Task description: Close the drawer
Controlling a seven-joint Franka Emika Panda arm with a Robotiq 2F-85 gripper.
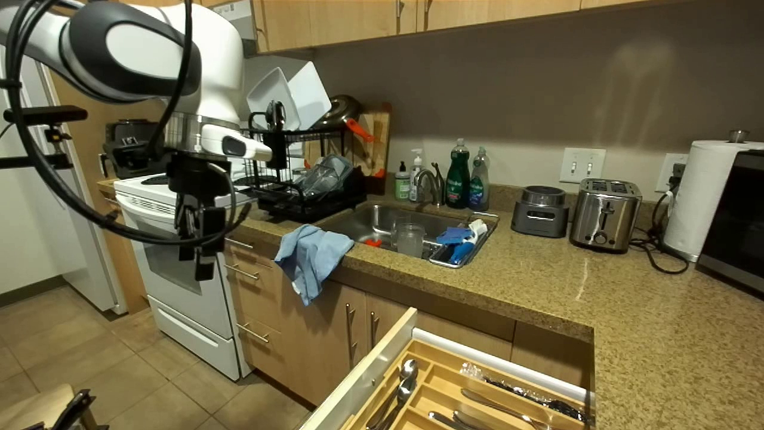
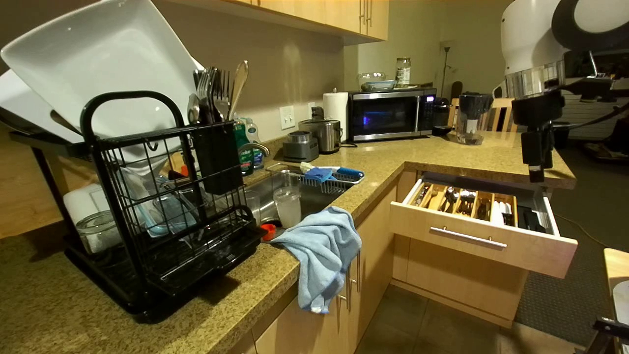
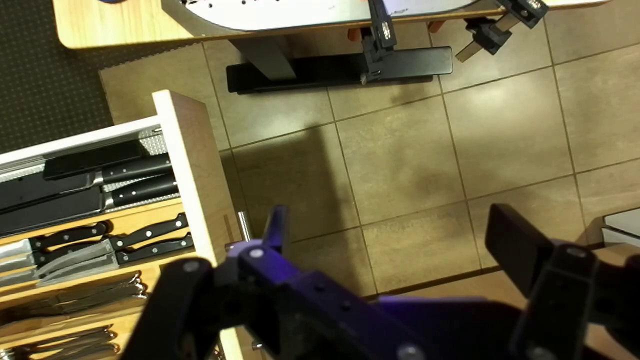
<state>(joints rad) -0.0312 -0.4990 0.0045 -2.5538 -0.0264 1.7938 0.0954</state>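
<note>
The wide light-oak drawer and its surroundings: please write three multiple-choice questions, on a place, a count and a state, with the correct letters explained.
1. Where does the light-blue cloth towel hang?
A. from the oven handle
B. over the edge of the speckled brown counter
C. from the faucet

2. How many toggle switches has the white rectangular wall plate?
A. one
B. two
C. four

3. The wide light-oak drawer is:
A. pulled out
B. fully shut
C. on the floor

1 B: both exterior views show it draped there.
2 B: an exterior view shows two.
3 A: its divided interior shows in all three views.
</note>
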